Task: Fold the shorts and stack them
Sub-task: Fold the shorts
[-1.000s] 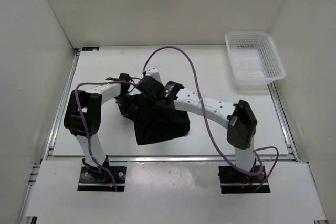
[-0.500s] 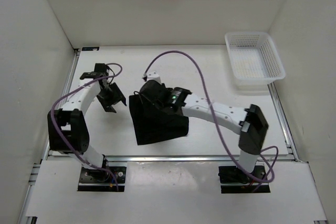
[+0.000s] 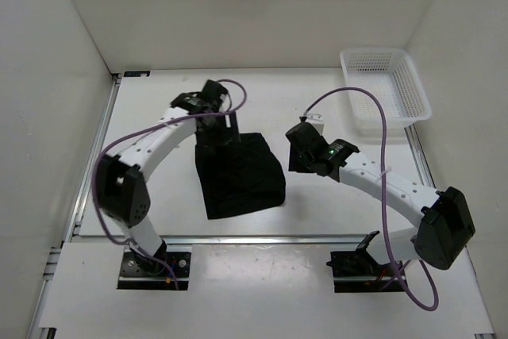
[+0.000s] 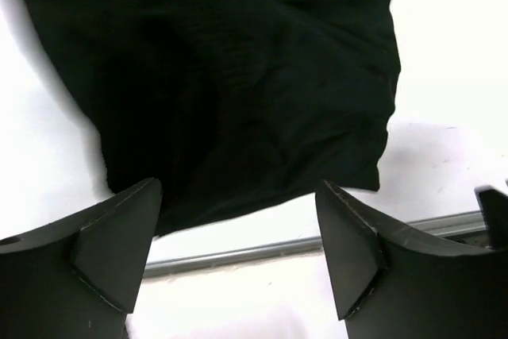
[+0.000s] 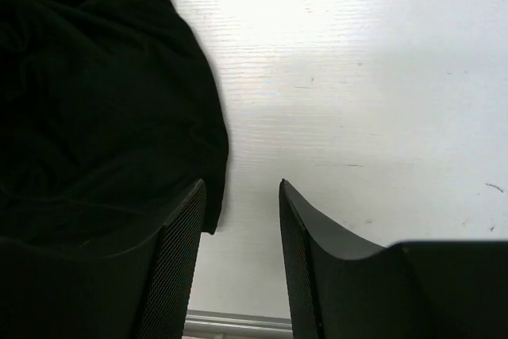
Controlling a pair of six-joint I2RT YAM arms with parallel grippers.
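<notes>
One pair of shorts (image 3: 240, 174) lies folded into a single black bundle at the centre of the table (image 3: 309, 204). Two grippers noted. Left gripper (image 4: 238, 196): over the bundle's 12 o'clock edge, jaws wide, nothing between them. Right gripper (image 5: 241, 188): just beside the bundle at 3 o'clock, jaws narrowly parted, bare tabletop showing in the gap. One white mesh basket (image 3: 385, 91) stands at the 2 o'clock corner.
</notes>
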